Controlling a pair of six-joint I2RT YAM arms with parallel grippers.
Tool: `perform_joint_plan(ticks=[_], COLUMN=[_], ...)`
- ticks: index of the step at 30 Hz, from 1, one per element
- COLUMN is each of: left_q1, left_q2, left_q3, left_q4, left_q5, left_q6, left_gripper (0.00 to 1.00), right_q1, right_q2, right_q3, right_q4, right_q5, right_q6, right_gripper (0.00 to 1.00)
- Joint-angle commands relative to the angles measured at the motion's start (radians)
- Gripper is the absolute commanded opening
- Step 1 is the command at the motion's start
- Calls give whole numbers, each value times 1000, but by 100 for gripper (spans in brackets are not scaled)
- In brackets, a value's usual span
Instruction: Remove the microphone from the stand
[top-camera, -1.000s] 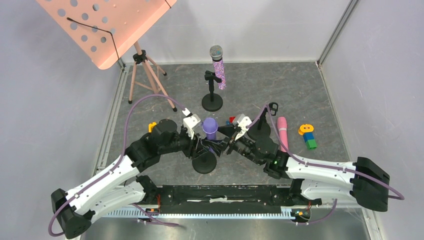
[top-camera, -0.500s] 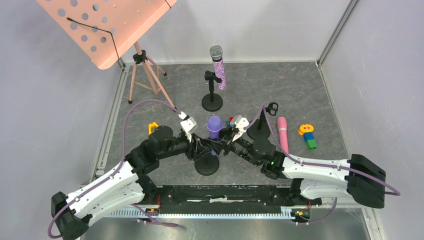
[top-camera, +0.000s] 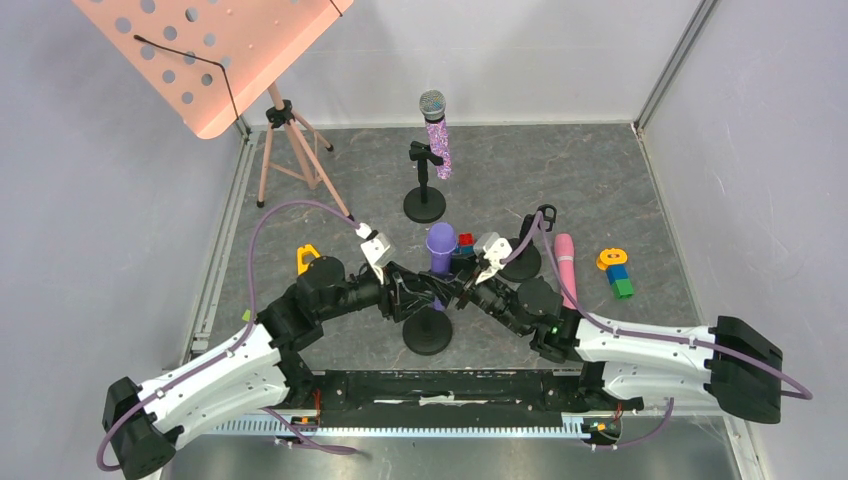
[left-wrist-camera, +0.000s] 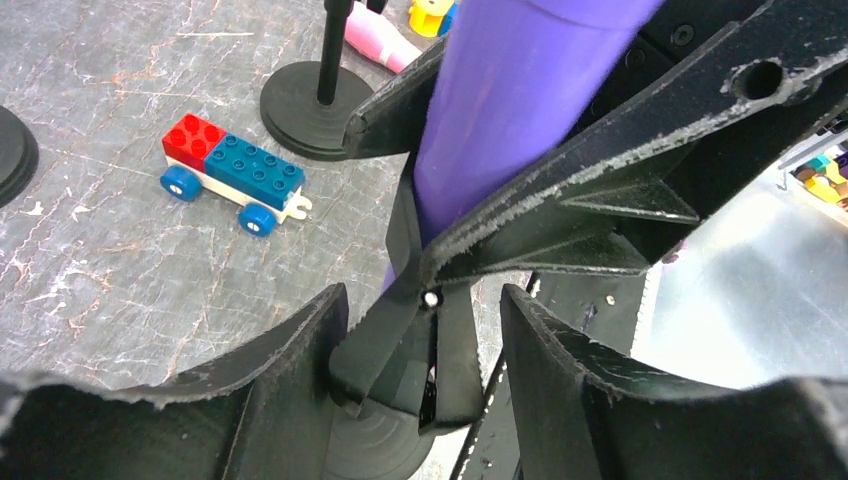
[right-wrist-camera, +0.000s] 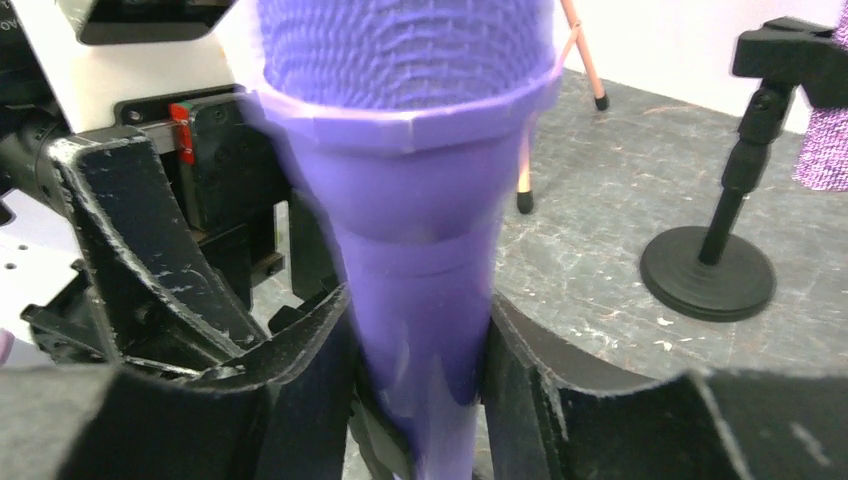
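Observation:
A purple microphone stands in the clip of a black stand whose round base rests on the table near the front. My right gripper is shut on the microphone's handle, one finger on each side. My left gripper comes from the left and is part open around the stand's black clip just below the handle; its fingers flank the clip. The microphone's lower end still sits in the clip.
A glittery purple microphone sits in a second stand behind. An empty stand and a pink microphone lie to the right, by toy blocks. A block car is close by. A pink music stand stands at the back left.
The purple microphone and its stand base have moved right. The microphone's head now sits farther back and right.

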Motion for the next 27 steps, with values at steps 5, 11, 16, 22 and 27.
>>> perform_joint_plan(ticks=[5, 11, 16, 22, 27], left_q1=[-13, -13, -13, -12, -13], left_q2=[-50, -6, 7, -22, -44], left_q3=[92, 132, 162, 160, 170], left_q4=[-115, -162, -208, -250, -268], left_q5=[71, 135, 169, 157, 115], left_q6=[52, 65, 87, 104, 108], left_gripper=[49, 58, 47, 75, 64], right_q1=[-30, -61, -86, -108, -111], right_q2=[-44, -67, -83, -96, -90], right_q3=[-30, -42, -49, -59, -59], right_q4=[-70, -83, -108, -117, -114], right_q5=[82, -32, -69, -94, -106], right_q6=[-99, -98, -92, -92, -89], right_gripper=[36, 37, 37, 37, 37])
